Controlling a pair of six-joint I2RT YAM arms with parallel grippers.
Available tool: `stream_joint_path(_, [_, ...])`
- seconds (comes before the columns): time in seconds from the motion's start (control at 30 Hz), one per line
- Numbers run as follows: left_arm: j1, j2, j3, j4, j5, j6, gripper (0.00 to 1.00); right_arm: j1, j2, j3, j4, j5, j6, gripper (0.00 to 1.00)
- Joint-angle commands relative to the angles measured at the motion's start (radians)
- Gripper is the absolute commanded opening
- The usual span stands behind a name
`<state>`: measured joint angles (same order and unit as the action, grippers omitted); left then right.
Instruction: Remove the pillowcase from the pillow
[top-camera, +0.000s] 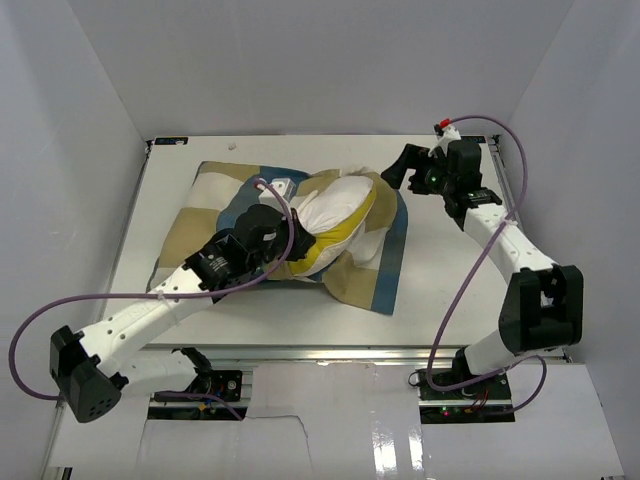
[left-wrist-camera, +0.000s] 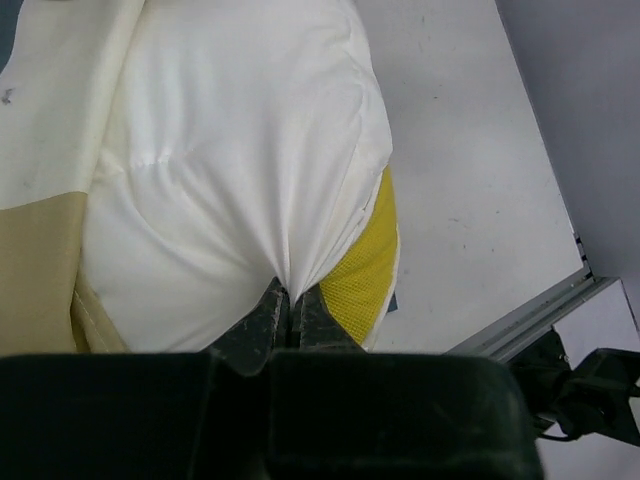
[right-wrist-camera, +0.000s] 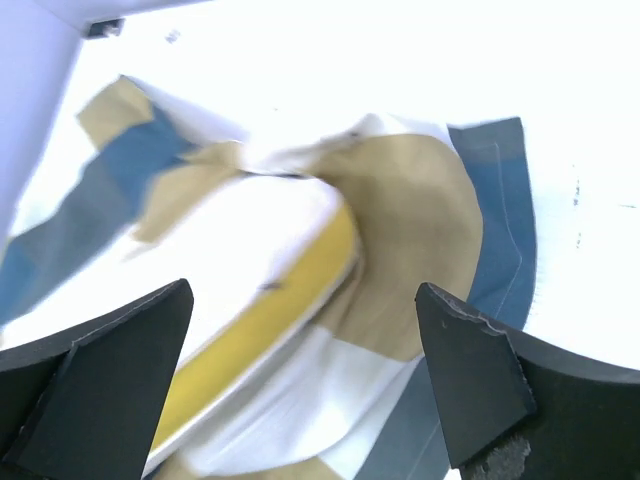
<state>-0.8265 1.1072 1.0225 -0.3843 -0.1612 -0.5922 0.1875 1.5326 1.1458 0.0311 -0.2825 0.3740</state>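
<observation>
Seemingly, left hand (left-wrist-camera: 290, 300) tight on pillow (left-wrist-camera: 230, 180).

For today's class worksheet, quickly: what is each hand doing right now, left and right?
Left hand: closed, pinching the white fabric of the pillow.
Right hand: open, holding nothing.

White surface (top-camera: 455, 285) carries the checked pillowcase (top-camera: 195, 220), spread left of centre, its right flap flat on the bare top. Tiny speck (top-camera: 232, 146) near the far edge, maybe debris.
</observation>
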Motion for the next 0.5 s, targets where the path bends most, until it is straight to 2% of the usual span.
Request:
stream_joint_path(0.0, [0.004, 0.038, -0.015, 0.166, 0.011, -0.009, 0.0, -0.013, -0.08, 0.011, -0.106, -0.038, 0.026, 0.98])
stream_joint_path(0.1, [0.004, 0.092, -0.007, 0.225, 0.051, -0.012, 0.0, -0.011, -0.141, -0.049, -0.057, -0.154, 0.066, 1.0])
stream_joint_path(0.2, [0.004, 0.181, 0.036, 0.236, 0.101, -0.009, 0.0, 0.006, -0.183, -0.133, 0.01, -0.211, 0.109, 0.97])
stream_joint_path(0.23, [0.004, 0.224, 0.045, 0.236, 0.129, -0.003, 0.01, 0.026, -0.201, -0.165, 0.01, -0.211, 0.112, 0.96])
stream_joint_path(0.27, [0.004, 0.246, 0.056, 0.233, 0.15, 0.005, 0.06, 0.036, -0.21, -0.184, 0.016, -0.208, 0.111, 0.96])
stream_joint_path(0.3, [0.004, 0.265, 0.065, 0.226, 0.176, 0.015, 0.3, 0.046, -0.222, -0.204, 0.023, -0.198, 0.114, 0.96])
stream_joint_path(0.33, [0.004, 0.285, 0.082, 0.22, 0.233, 0.052, 0.46, 0.062, -0.244, -0.224, 0.029, -0.196, 0.115, 0.96])
stream_joint_path(0.37, [0.004, 0.316, 0.091, 0.2, 0.324, 0.069, 0.57, 0.069, -0.255, -0.26, 0.041, -0.193, 0.114, 0.96])
stream_joint_path(0.4, [0.004, 0.324, 0.096, 0.19, 0.345, 0.077, 0.69, 0.075, -0.265, -0.279, 0.047, -0.179, 0.112, 0.95])
stream_joint_path(0.47, [0.004, 0.304, 0.079, 0.174, 0.322, 0.075, 0.77, 0.084, -0.299, -0.313, 0.059, -0.158, 0.114, 0.95])
